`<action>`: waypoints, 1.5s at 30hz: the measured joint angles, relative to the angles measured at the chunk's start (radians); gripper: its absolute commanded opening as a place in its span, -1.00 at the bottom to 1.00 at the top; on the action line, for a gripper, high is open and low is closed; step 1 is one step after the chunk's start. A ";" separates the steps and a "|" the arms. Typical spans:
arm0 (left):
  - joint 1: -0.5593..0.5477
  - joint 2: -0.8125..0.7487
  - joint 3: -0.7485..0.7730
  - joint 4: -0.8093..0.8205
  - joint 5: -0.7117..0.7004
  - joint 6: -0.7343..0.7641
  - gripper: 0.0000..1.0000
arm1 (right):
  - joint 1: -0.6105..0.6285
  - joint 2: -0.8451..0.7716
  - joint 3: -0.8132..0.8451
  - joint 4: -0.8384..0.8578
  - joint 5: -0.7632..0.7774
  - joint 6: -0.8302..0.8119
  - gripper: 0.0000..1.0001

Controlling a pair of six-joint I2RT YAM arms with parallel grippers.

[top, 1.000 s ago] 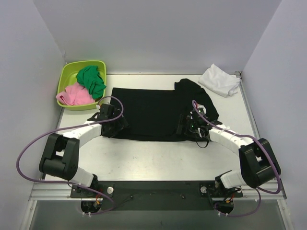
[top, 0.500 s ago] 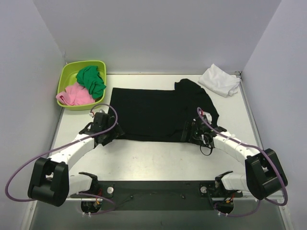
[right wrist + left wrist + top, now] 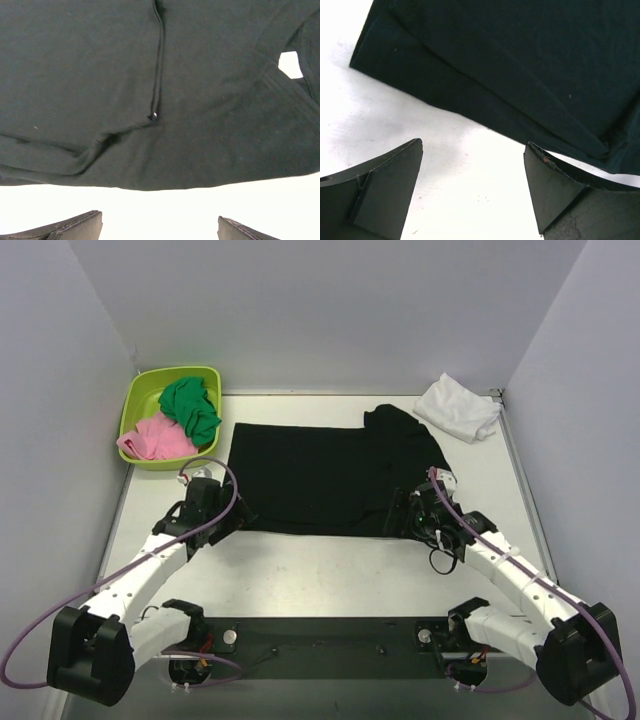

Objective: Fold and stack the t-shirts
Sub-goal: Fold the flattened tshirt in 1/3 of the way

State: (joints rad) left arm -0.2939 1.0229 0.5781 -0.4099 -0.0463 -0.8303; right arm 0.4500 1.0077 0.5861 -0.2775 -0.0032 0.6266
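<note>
**Top view:** Within the last second both arms have drawn back toward their bases. The left arm [image 3: 150, 560] and right arm [image 3: 510, 570] have slid their jaws off the near corners of the black t-shirt [image 3: 320, 475]. Both pairs of jaws now stand just off its near edge, spread wide and empty. The shirt itself has not shifted and lies flat across the middle of the desk [image 3: 330, 575], collar end to the right. The white t-shirt [image 3: 458, 407] sits bunched at the far right corner, well apart from it. The lime-green tub [image 3: 140, 400] at the far left holds green and pink cloth.

**Left wrist view:** The left jaws are wide open over bare desk and grip nothing. The shirt's near corner lies just ahead of them, its doubled edges showing 2 layers.

**Right wrist view:** The right jaws are equally wide and empty, just short of the hem. Black cloth fills the frame, with bare white desk showing through a gap at the upper right.

The doubled edges suggest 1 fold was laid earlier. The black shirt is still long and likely needs another fold, and neither of the 2 shirts is stacked yet.
</note>
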 measured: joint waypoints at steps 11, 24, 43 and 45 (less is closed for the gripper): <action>-0.021 0.258 0.066 0.123 0.034 0.000 0.83 | 0.000 0.205 0.110 0.082 0.000 -0.040 1.00; -0.021 0.385 0.080 0.235 0.050 0.000 0.83 | -0.051 0.296 0.108 0.218 -0.014 -0.091 0.98; -0.021 0.316 0.189 0.161 0.080 0.000 0.82 | -0.059 0.365 0.083 0.282 -0.049 -0.104 0.97; -0.021 0.338 0.189 0.166 0.082 0.000 0.82 | -0.059 0.367 0.075 0.287 -0.050 -0.104 0.97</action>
State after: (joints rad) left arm -0.3145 1.3609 0.7673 -0.2436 0.0353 -0.8303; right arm 0.3908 1.3750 0.6613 0.0097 -0.0536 0.5224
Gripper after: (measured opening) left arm 0.911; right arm 0.989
